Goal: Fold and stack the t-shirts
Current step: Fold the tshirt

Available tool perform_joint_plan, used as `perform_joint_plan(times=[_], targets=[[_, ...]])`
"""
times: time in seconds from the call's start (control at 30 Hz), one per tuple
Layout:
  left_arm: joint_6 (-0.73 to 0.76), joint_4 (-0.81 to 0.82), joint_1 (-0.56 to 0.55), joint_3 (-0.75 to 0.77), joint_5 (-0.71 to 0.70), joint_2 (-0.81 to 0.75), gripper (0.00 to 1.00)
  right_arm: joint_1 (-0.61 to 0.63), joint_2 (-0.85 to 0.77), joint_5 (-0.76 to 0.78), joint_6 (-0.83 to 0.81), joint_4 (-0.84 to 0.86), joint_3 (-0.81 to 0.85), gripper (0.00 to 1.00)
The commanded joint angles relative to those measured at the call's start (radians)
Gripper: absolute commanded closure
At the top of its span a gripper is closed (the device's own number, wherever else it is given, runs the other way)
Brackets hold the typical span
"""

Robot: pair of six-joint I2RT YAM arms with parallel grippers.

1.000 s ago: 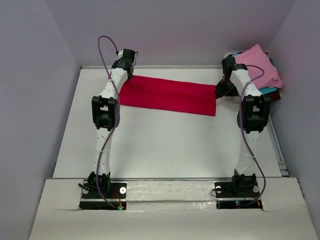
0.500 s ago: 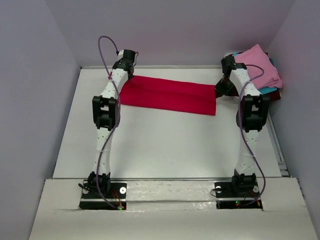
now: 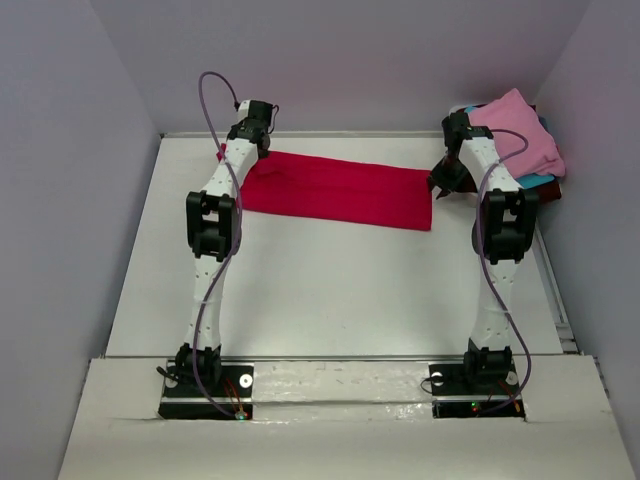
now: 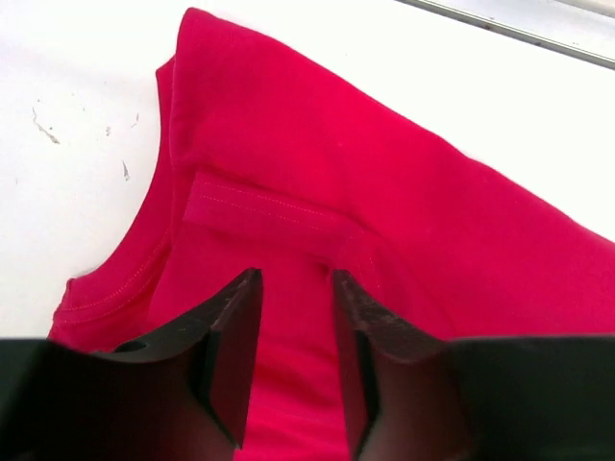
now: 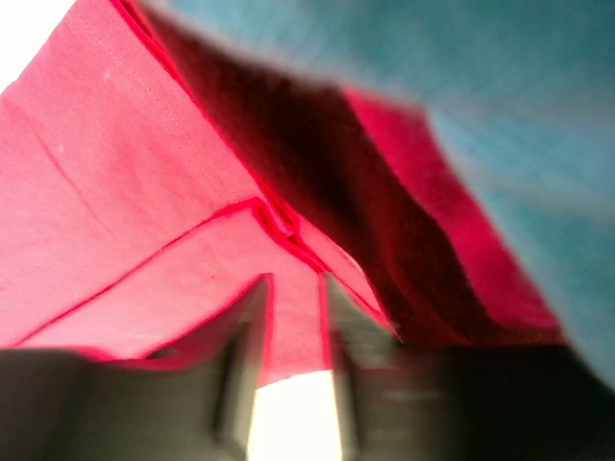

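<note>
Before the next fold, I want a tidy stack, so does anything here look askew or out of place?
The red t-shirt lies as a long strip slanted across the table, its left end farther back than its right. The pile in the far right corner is loose: teal cloth pokes out under the pink t-shirt.

Bright, even light — right wrist view blurred.

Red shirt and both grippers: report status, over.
Left gripper open over red shirt's left end. Right gripper open at its right end. Shirt lies flat, a long strip. Pink-topped shirt pile close beside right gripper.
</note>
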Motion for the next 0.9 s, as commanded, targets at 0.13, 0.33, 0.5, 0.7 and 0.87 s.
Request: perform_joint_plan(times=[0.13, 0.33, 0.5, 0.7, 0.87], targets=[[0.004, 0.08, -0.009, -0.073, -0.082, -0.063, 0.42, -0.04, -0.007, 0.026, -0.005, 0.025, 0.008, 0.35], [-0.002, 0.103, -0.028, -0.177, -0.138, -0.166, 0.4, -0.04, -0.061, -0.025, -0.017, 0.043, -0.034, 0.34], [-0.024, 0.06, -0.037, -0.231, -0.173, -0.212, 0.4, -0.029, -0.109, -0.117, -0.038, 0.088, -0.137, 0.36], [-0.027, 0.048, -0.037, -0.259, -0.193, -0.261, 0.41, 0.017, -0.101, -0.225, -0.09, 0.103, -0.156, 0.44], [-0.044, -0.006, -0.037, -0.242, -0.188, -0.263, 0.41, 0.063, -0.069, -0.267, -0.146, 0.068, -0.124, 0.57]])
